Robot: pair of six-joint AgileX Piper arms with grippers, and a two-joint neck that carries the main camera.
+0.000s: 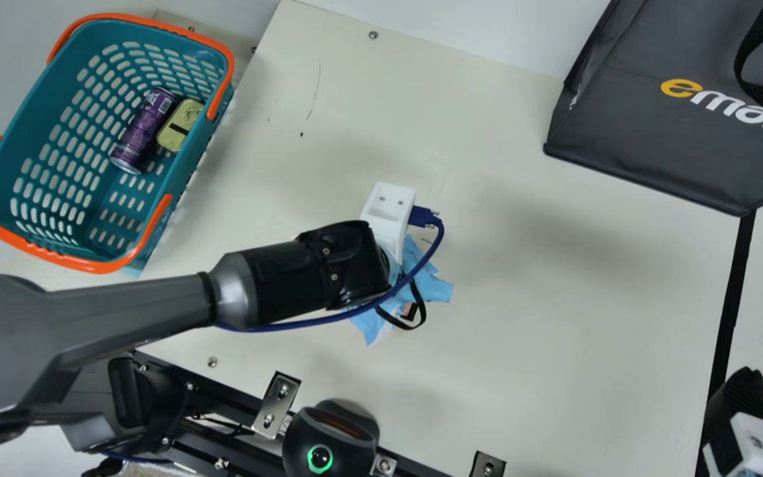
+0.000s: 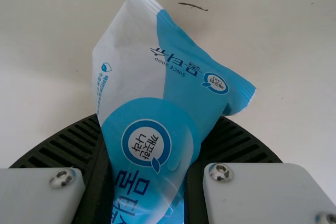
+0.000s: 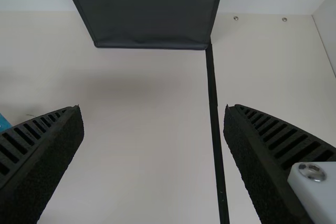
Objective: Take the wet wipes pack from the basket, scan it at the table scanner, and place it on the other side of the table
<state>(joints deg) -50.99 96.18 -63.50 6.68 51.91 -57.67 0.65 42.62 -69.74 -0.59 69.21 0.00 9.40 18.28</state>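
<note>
Over the middle of the table, my left gripper (image 1: pixel 391 255) has the blue and white wet wipes pack (image 1: pixel 431 286) beneath its wrist, partly hidden by the arm. Seen from the left wrist, the pack (image 2: pixel 152 124) is pinched between both ribbed fingers of my left gripper (image 2: pixel 149 182), its crumpled ends sticking out. The round black table scanner (image 1: pixel 320 440), with a green ring, stands at the near table edge. At the lower right corner is my right gripper (image 1: pixel 746 411); from its wrist, my right gripper (image 3: pixel 154 166) shows fingers wide apart, nothing between them.
A teal basket (image 1: pixel 57 139) with orange handles, holding a purple can (image 1: pixel 146 129) and a yellow tin (image 1: pixel 180 124), stands at the far left. A dark grey bag (image 1: pixel 646 126) is at the far right. Black tape (image 1: pixel 729 311) crosses the table's right part.
</note>
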